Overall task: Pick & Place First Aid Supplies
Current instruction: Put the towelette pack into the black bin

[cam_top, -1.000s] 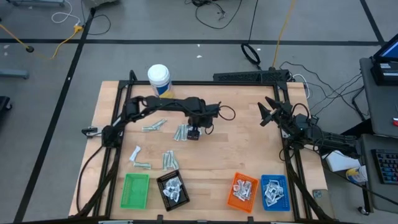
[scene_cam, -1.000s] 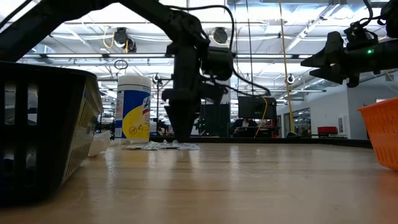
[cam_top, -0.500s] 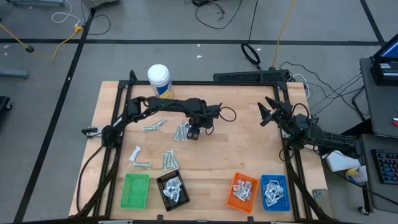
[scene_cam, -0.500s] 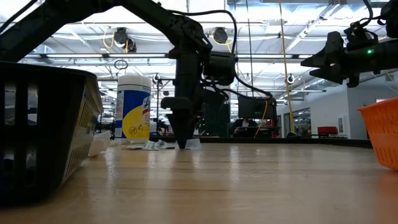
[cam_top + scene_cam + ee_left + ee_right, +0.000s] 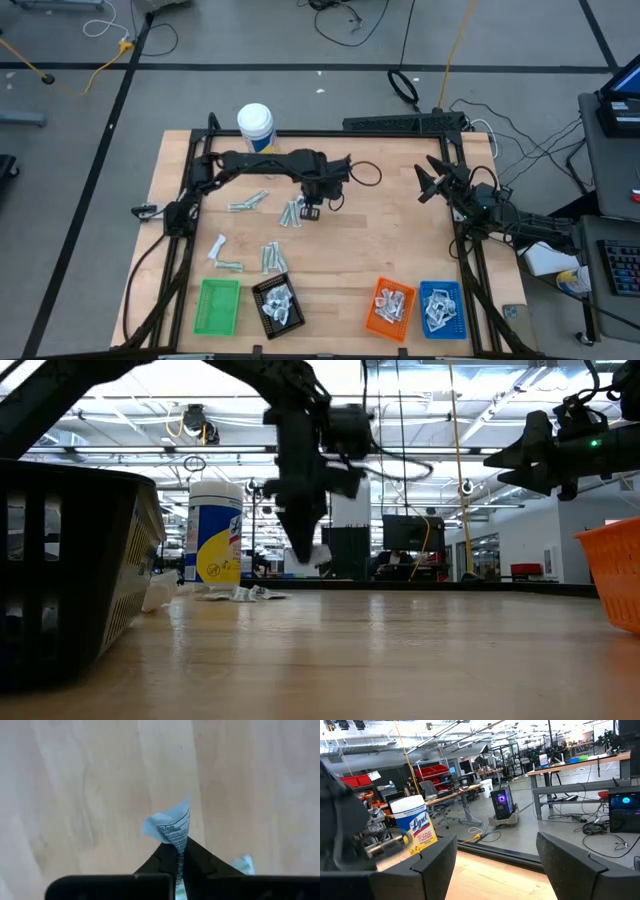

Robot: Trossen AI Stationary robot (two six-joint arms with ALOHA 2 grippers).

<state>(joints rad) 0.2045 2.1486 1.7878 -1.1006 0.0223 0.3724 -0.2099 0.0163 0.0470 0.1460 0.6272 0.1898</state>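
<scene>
I see one sachet [image 5: 172,827], white and blue with fine print, crumpled, pinched in my left gripper [image 5: 180,851] above the table [image 5: 390,250] near its middle; loose packets [image 5: 262,225] lie at its eight o'clock in four small clusters; four trays [image 5: 218,306] line the six o'clock edge; my right gripper [image 5: 496,860] hangs spread wide at three o'clock.

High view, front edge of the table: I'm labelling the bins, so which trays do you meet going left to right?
Green tray → black tray → orange tray → blue tray.
</scene>
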